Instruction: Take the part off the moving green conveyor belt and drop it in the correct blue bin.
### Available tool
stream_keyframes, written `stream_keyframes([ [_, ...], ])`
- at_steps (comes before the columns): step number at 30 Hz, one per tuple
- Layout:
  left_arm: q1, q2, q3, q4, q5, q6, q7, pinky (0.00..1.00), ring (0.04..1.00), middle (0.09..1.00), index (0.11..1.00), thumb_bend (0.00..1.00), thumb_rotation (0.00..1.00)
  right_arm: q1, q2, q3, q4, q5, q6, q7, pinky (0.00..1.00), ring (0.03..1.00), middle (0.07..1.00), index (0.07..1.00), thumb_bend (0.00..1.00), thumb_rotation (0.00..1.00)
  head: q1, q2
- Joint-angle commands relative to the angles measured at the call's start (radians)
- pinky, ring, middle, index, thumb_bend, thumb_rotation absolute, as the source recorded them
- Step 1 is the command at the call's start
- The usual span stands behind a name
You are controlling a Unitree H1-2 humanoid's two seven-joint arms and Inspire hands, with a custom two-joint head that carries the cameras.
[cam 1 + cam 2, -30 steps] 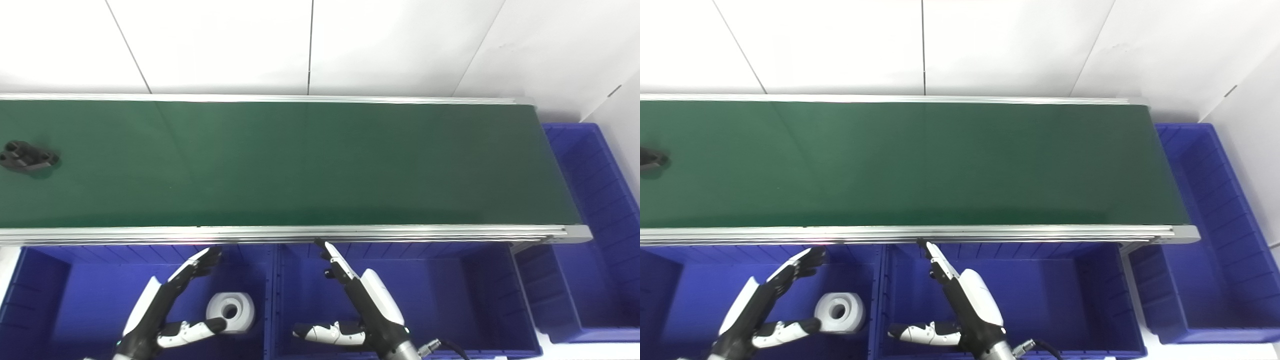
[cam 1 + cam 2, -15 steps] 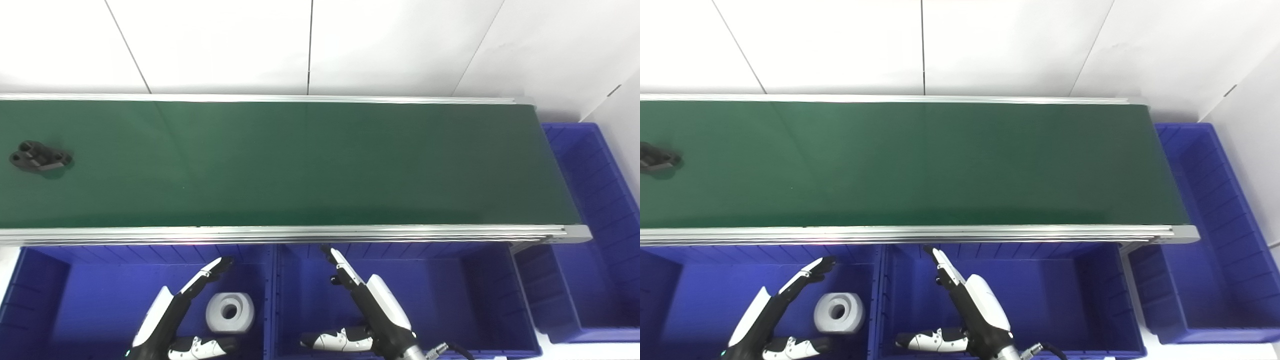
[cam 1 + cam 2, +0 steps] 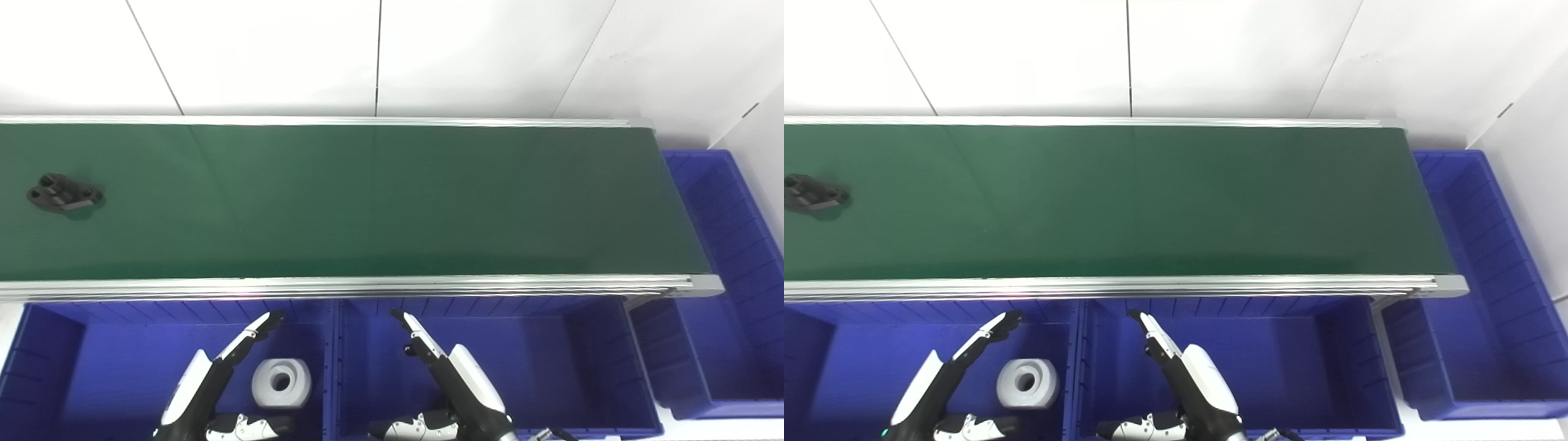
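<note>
A black bracket part with holes lies on the green conveyor belt at its far left. Both hands hang low in front of the belt, over the blue bins. My left hand is open above the left bin, fingers stretched toward the belt and thumb out to the side. My right hand is open above the middle bin, holding nothing. Each hand is far from the black part.
A white ring-shaped part lies in the left bin beside my left hand. A third blue bin stands at the belt's right end. A silver rail edges the belt's near side; white wall panels rise behind it.
The black part has ridden rightward along the belt. Both hands have drawn back and down toward the bottom edge, staying open.
</note>
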Motion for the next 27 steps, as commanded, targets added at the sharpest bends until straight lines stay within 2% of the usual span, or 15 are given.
stream_keyframes([
  [1, 0.003, 0.018, -0.002, -0.018, -0.004, -0.018, 0.031, 0.86, 0.896, 0.912, 0.914, 0.85, 0.68, 0.012, 0.004, -0.004, -0.032, 0.004, -0.009, 0.001, 0.83, 0.965, 1.000, 1.000, 0.88, 0.40, -0.002, 0.003],
  [7, -0.002, 0.008, -0.007, -0.016, -0.030, -0.018, 0.039, 0.86, 0.901, 0.919, 0.915, 0.85, 0.66, 0.018, 0.016, -0.015, -0.033, 0.015, -0.006, 0.002, 0.84, 0.971, 1.000, 1.000, 0.87, 0.39, -0.002, 0.009],
  [10, -0.002, 0.000, 0.001, -0.013, -0.057, -0.018, 0.019, 0.85, 0.898, 0.921, 0.914, 0.86, 0.66, 0.022, 0.028, -0.026, -0.029, 0.026, -0.009, -0.006, 0.84, 0.969, 1.000, 1.000, 0.87, 0.41, 0.002, 0.008],
  [15, -0.014, 0.004, -0.005, -0.009, -0.037, -0.018, 0.030, 0.84, 0.891, 0.922, 0.919, 0.80, 0.65, 0.024, 0.041, -0.037, -0.021, 0.038, -0.014, -0.007, 0.86, 0.972, 1.000, 1.000, 0.86, 0.40, 0.006, 0.009],
  [19, -0.014, -0.004, 0.005, -0.005, -0.061, -0.018, 0.010, 0.82, 0.885, 0.919, 0.913, 0.79, 0.63, 0.024, 0.048, -0.042, -0.019, 0.039, -0.005, -0.002, 0.86, 0.974, 1.000, 1.000, 0.86, 0.41, 0.034, -0.002],
  [22, -0.013, -0.011, 0.002, 0.005, -0.055, -0.018, 0.015, 0.81, 0.881, 0.916, 0.910, 0.79, 0.63, 0.024, 0.049, -0.046, -0.007, 0.036, -0.012, -0.007, 0.84, 0.967, 1.000, 1.000, 0.86, 0.41, 0.098, -0.045],
  [23, -0.017, -0.014, -0.007, 0.013, -0.042, -0.018, 0.029, 0.81, 0.880, 0.914, 0.909, 0.79, 0.62, 0.023, 0.045, -0.048, 0.002, 0.037, -0.023, -0.010, 0.84, 0.964, 1.000, 1.000, 0.86, 0.42, 0.138, -0.074],
  [24, -0.020, -0.016, -0.015, 0.019, -0.031, -0.018, 0.040, 0.80, 0.871, 0.907, 0.905, 0.78, 0.63, 0.023, 0.043, -0.050, 0.009, 0.038, -0.032, -0.012, 0.82, 0.957, 1.000, 1.000, 0.85, 0.41, 0.146, -0.081],
  [25, -0.025, -0.020, -0.025, 0.029, -0.021, -0.018, 0.052, 0.80, 0.868, 0.905, 0.903, 0.78, 0.63, 0.021, 0.039, -0.053, 0.023, 0.043, -0.046, -0.016, 0.82, 0.954, 1.000, 1.000, 0.85, 0.41, 0.202, -0.121],
  [26, -0.029, -0.022, -0.034, 0.037, -0.014, -0.018, 0.063, 0.79, 0.863, 0.900, 0.899, 0.78, 0.63, 0.019, 0.036, -0.055, 0.035, 0.047, -0.058, -0.020, 0.82, 0.952, 1.000, 1.000, 0.85, 0.41, 0.211, -0.127],
  [27, -0.033, -0.026, -0.041, 0.046, -0.016, -0.018, 0.065, 0.78, 0.856, 0.895, 0.895, 0.78, 0.63, 0.017, 0.033, -0.058, 0.048, 0.050, -0.068, -0.024, 0.82, 0.951, 1.000, 1.000, 0.85, 0.41, 0.256, -0.160],
])
